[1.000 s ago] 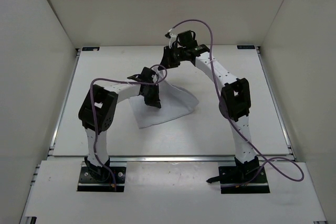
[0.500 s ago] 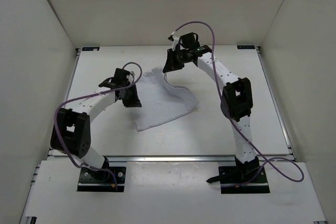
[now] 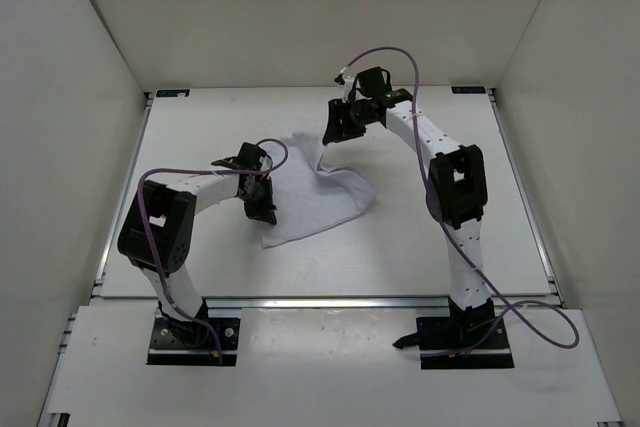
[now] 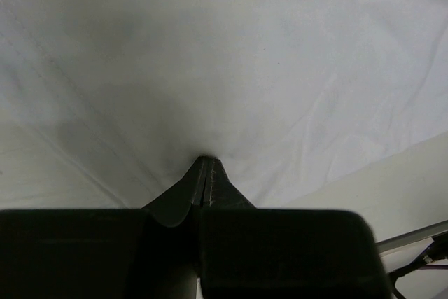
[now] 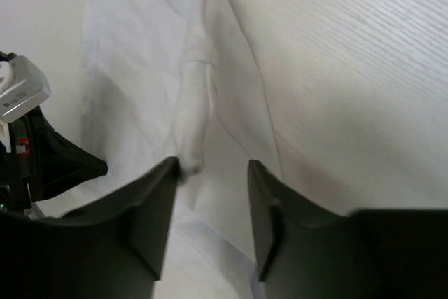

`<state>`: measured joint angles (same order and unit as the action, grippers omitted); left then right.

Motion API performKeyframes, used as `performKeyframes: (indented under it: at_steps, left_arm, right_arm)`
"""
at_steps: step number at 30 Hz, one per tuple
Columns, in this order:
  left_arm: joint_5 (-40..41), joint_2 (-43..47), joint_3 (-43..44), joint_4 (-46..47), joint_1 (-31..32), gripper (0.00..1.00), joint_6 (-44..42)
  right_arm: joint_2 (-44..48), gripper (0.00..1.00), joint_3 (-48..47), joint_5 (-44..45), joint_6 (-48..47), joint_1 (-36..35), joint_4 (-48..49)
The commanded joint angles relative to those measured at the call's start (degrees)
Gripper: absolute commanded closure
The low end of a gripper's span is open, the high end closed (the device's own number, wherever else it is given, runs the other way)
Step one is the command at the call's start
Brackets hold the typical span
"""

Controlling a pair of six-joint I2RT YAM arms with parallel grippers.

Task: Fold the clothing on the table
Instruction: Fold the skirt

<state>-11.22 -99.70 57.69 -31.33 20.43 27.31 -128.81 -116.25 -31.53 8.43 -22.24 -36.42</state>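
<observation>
The clothing (image 3: pixel 322 195) is a thin white piece lying wrinkled in the middle of the table (image 3: pixel 200 117), with one flap turned over near its far edge. My left gripper (image 3: pixel 262 209) is at the cloth's left edge. In the left wrist view its jaws (image 4: pixel 205 161) are shut, and creases in the clothing (image 4: pixel 245 68) radiate from the tips. My right gripper (image 3: pixel 334 133) hangs above the far edge. In the right wrist view the right gripper (image 5: pixel 210 169) is open, and a rolled fold of the clothing (image 5: pixel 197 96) lies just off its left finger (image 5: pixel 157 201).
White walls close in the table on three sides, and metal rails (image 3: pixel 520 187) run along its edges. Purple cables (image 3: pixel 395 57) loop over both arms. Part of the left arm's wrist (image 5: pixel 21 96) shows at the left of the right wrist view.
The right gripper has opened, let go of the cloth's far edge and shifted slightly right. The left gripper swung out left, then came back toward the cloth's left edge.
</observation>
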Motion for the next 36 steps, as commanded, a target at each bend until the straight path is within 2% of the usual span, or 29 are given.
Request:
performKeyframes:
  at_steps: [1, 4, 7, 12, 19, 22, 25, 30, 36]
  left_arm:
    - [0.85, -1.02, 2.16, 0.49, -0.30, 1.00, -1.91]
    - [0.85, -1.37, 2.78, -0.57, -0.39, 1.00, -2.44]
    - [0.41, -1.46, 2.69, -1.01, -0.39, 1.00, -3.05]
    - [-0.12, -2.34, 3.04, -1.80, -0.57, 1.00, -3.67]
    - [-0.20, -3.04, 5.06, -3.03, 0.31, 1.00, -4.19]
    - [-0.38, -3.22, 4.80, -3.12, 0.49, 1.00, -4.19]
    - [-0.29, -2.34, 4.36, -3.65, 0.23, 1.00, -4.20]
    - [-0.38, -1.29, 4.01, -4.53, -0.29, 1.00, -4.46]
    - [0.94, -0.94, 4.54, -6.20, 0.93, 1.00, -4.81]
  right_arm:
    - [2.16, 0.54, 0.93, 0.15, -1.66, 2.54, 1.27]
    - [3.56, 0.40, 2.60, -0.29, -2.27, 4.83, 1.27]
    - [6.81, 0.18, 7.42, -2.12, -3.15, 6.68, 4.25]
    - [13.23, 0.07, 21.56, -7.92, -4.56, 7.56, 13.20]
    - [18.07, 0.03, 34.23, -15.66, -3.34, 5.37, 24.71]
    - [17.63, 0.03, 35.65, -13.93, -3.76, 4.23, 25.97]
    - [16.14, 0.03, 34.69, -10.05, -5.08, 4.40, 22.90]
    - [20.17, 0.04, 37.41, -4.34, -4.03, 8.17, 24.47]
    - [19.57, 0.07, 37.06, -5.73, -2.53, 15.64, 22.02]
